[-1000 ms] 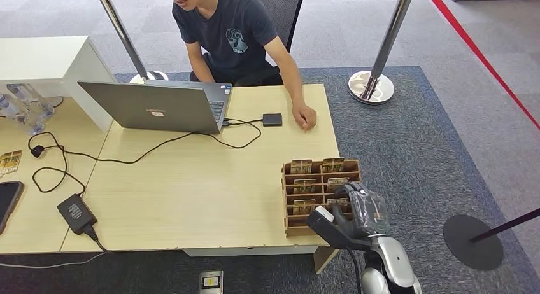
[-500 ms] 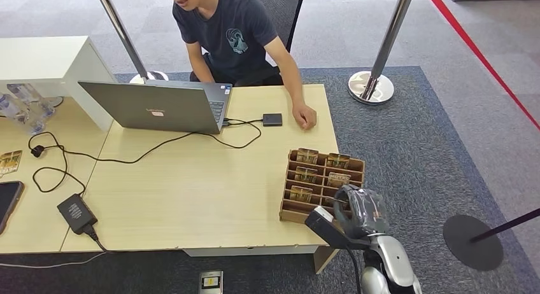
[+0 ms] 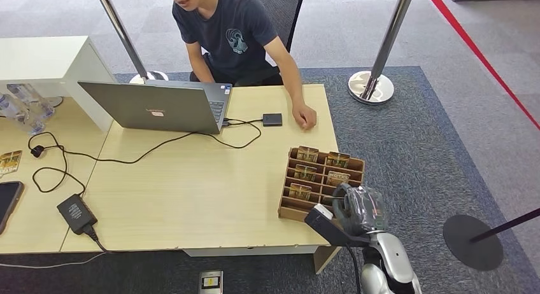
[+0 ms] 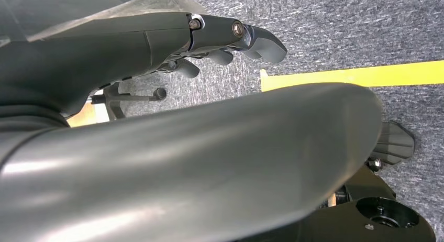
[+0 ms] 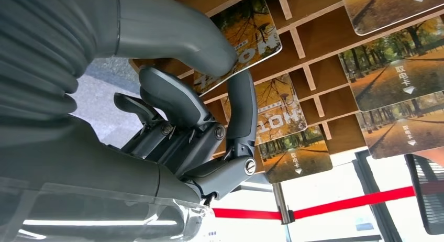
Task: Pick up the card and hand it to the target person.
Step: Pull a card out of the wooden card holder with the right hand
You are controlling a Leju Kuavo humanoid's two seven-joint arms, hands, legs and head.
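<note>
So the right hand (image 3: 349, 212) is at the near right corner of the wooden card rack (image 3: 320, 183), which sits skewed on the light wood table (image 3: 191, 192) close to its right edge. In the right wrist view the thick grey thumb and one dark finger (image 5: 241, 108) are pinched on a card (image 5: 238, 40) with an autumn-trees print, so I'd call that card held, though it sits right at the rack's slots and I can't tell if it's lifted clear. The rest of the cards (image 3: 307, 155) stand in the other slots, a few rows of them. The left hand (image 4: 230, 40) shows in its own wrist camera over grey carpet and a yellow floor line, fingers loosely curled with nothing in them as far as I can see. The person (image 3: 235, 36) in a dark tee sits on the far side of the table, one fist resting on the tabletop just past the rack. Also on the table: an open laptop (image 3: 159, 106), a small black box (image 3: 272, 119), a looped black cable (image 3: 127, 155) and a power brick (image 3: 76, 214).
</note>
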